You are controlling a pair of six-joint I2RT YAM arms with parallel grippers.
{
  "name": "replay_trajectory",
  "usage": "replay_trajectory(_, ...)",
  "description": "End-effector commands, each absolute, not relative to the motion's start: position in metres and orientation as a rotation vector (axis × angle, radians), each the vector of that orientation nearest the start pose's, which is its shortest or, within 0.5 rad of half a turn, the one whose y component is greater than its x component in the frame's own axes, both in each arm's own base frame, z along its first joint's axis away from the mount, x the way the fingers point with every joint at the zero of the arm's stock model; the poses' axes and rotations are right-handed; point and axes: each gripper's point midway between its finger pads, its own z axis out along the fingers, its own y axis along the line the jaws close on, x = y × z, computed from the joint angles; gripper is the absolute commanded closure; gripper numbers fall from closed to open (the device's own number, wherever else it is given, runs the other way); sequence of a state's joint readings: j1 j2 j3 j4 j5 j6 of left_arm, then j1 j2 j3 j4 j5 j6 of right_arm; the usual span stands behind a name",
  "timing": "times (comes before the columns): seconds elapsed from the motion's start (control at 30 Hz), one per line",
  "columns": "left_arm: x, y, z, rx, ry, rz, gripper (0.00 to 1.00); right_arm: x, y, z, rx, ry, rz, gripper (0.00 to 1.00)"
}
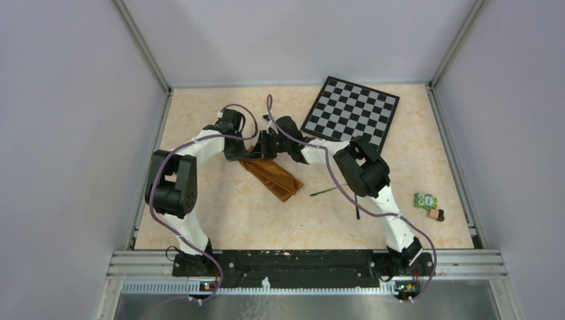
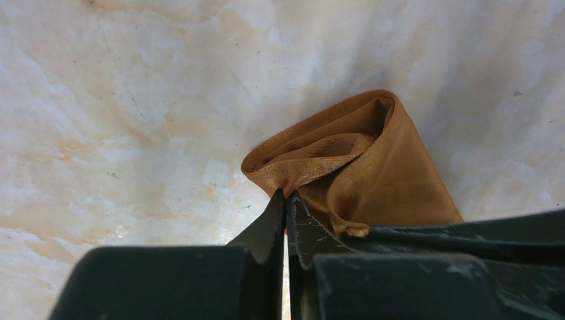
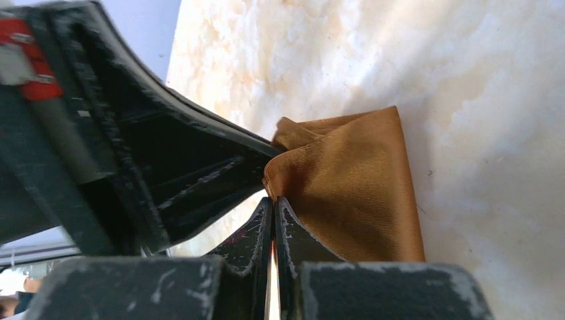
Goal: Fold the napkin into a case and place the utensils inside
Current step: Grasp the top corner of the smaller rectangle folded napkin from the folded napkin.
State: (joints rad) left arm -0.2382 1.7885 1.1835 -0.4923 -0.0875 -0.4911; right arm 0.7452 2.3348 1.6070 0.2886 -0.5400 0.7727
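The rust-brown napkin (image 1: 276, 177) lies folded into a narrow strip on the table, running from the grippers toward the near right. My left gripper (image 1: 248, 152) and right gripper (image 1: 264, 149) meet at its far end. In the left wrist view the left gripper (image 2: 286, 195) is shut, pinching an upper layer of the napkin (image 2: 373, 167) so the end gapes like a pouch mouth. In the right wrist view the right gripper (image 3: 274, 200) is shut on the edge of the napkin (image 3: 353, 193). Two slim utensils lie to the right of the cloth.
A black-and-grey checkered board (image 1: 351, 110) lies at the back right, just behind the right arm. Small green and brown objects (image 1: 428, 203) sit near the right edge. Grey walls and metal rails enclose the table.
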Motion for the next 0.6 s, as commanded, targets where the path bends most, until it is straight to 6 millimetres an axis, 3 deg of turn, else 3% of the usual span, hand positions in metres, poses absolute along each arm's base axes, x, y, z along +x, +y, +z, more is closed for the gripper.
replay_trajectory(0.0,0.392,-0.105,0.07,-0.351,2.558,-0.187,0.98,0.361,0.513,0.073,-0.348,2.226,1.502,1.0)
replay_trajectory(0.17,0.393,-0.107,0.076,-0.351,2.544,-0.208,0.99,0.359,0.515,0.053,-0.339,2.262,1.466,1.0)
replay_trajectory(0.27,0.391,-0.111,0.079,-0.345,2.536,-0.239,0.98,0.357,0.517,0.05,-0.36,2.266,1.486,0.91)
replay_trajectory(0.43,0.386,-0.106,0.073,-0.356,2.563,-0.198,0.98,0.358,0.504,0.091,-0.339,2.182,1.607,0.59)
replay_trajectory(0.57,0.383,-0.105,0.069,-0.355,2.571,-0.2,0.99,0.359,0.497,0.104,-0.344,2.162,1.662,0.56)
